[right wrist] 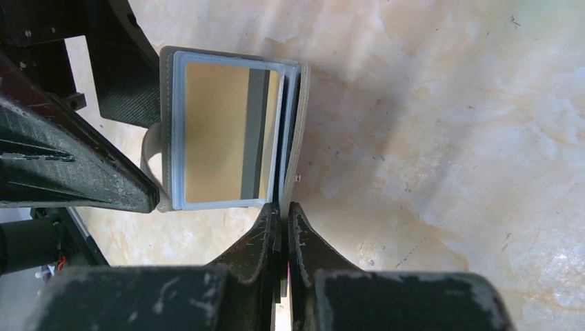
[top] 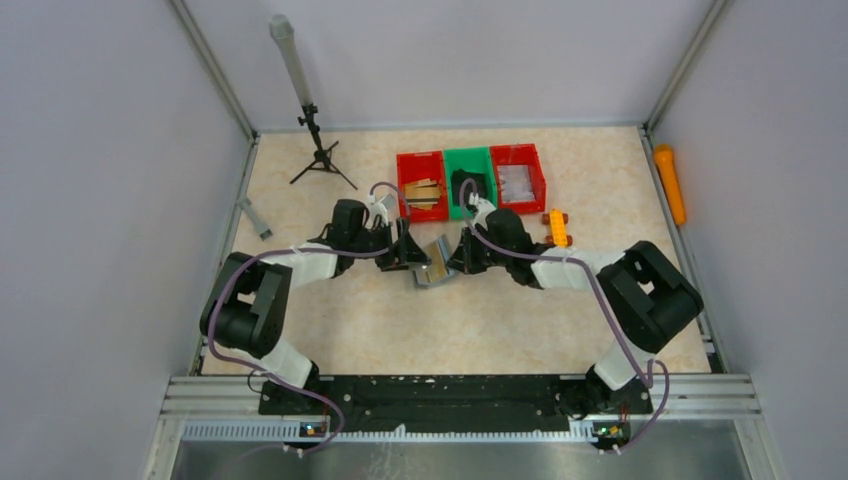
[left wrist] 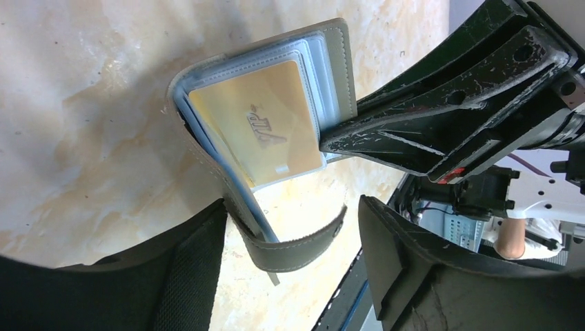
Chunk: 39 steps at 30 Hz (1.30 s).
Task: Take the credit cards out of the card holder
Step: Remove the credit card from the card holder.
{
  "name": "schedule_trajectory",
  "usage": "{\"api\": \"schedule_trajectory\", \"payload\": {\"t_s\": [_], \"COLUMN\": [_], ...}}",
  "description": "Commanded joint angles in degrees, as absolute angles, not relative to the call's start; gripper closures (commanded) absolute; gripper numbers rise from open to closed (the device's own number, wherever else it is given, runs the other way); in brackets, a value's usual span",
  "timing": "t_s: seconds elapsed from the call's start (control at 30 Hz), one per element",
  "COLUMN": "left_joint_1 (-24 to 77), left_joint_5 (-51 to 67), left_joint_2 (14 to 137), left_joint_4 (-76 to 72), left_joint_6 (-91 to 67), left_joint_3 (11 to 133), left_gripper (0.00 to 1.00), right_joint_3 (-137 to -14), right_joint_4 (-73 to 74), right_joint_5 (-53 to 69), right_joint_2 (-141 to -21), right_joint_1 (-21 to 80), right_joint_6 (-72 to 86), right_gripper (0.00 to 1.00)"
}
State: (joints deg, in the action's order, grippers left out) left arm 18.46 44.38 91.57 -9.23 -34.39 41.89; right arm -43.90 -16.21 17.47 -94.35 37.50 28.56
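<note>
Extraction looks not yet begun: a gold card (left wrist: 259, 127) sits in its clear pocket of the card holder (left wrist: 331, 69), held up just in front of the left red bin. Right pincer (right wrist: 283, 221) clamps the holder's edge; left pincer (left wrist: 290, 221) gapes astride its strap (left wrist: 296, 243).

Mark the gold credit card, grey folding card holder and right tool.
flat gold credit card (left wrist: 259, 131): left wrist view, printed face.
grey folding card holder (left wrist: 296, 247): left wrist view, strap tab.
right tool (right wrist: 283, 206): right wrist view, between fingertips.

Right tool (left wrist: 332, 143) seemingly pinches card holder (left wrist: 338, 69) showing gold card (left wrist: 255, 127).
</note>
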Motion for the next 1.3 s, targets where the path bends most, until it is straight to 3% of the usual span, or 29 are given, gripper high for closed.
{"api": "schedule_trajectory", "payload": {"t_s": [0.0, 0.27, 0.33, 0.53, 0.7, 0.97, 1.27], "left_joint_1": [18.37, 18.37, 18.37, 18.34, 18.37, 18.37, 18.37], "left_joint_5": [47.87, 43.77, 43.16, 43.69, 42.47, 42.36, 42.80], "left_joint_2": [91.85, 94.36, 94.23, 94.52, 95.52, 95.61, 95.52], "left_joint_4": [-13.07, -6.23, -5.63, -6.07, -4.73, -4.48, -4.68], "left_joint_6": [-34.66, -31.96, -31.62, -31.77, -31.40, -31.38, -31.46], "left_joint_3": [42.34, 45.39, 45.50, 45.50, 46.04, 46.16, 46.11], "left_gripper": [0.30, 0.77, 0.83, 0.80, 0.83, 0.85, 0.87], "right_joint_3": [-42.97, -42.27, -42.38, -40.78, -38.99, -38.90, -38.93], "right_joint_4": [-18.19, -19.28, -18.51, -23.45, -29.95, -30.34, -30.44], "right_joint_5": [17.07, 17.10, 16.21, 21.47, 27.73, 27.86, 27.92], "right_joint_2": [-91.60, -90.71, -90.70, -90.26, -89.75, -89.97, -90.00], "right_joint_1": [38.19, 38.14, 38.00, 37.35, 37.35, 37.35, 37.35], "right_joint_6": [27.45, 27.67, 27.84, 28.91, 30.19, 30.40, 30.44], "right_gripper": [1.00, 1.00, 1.00, 1.00, 0.89, 0.87, 0.76]}}
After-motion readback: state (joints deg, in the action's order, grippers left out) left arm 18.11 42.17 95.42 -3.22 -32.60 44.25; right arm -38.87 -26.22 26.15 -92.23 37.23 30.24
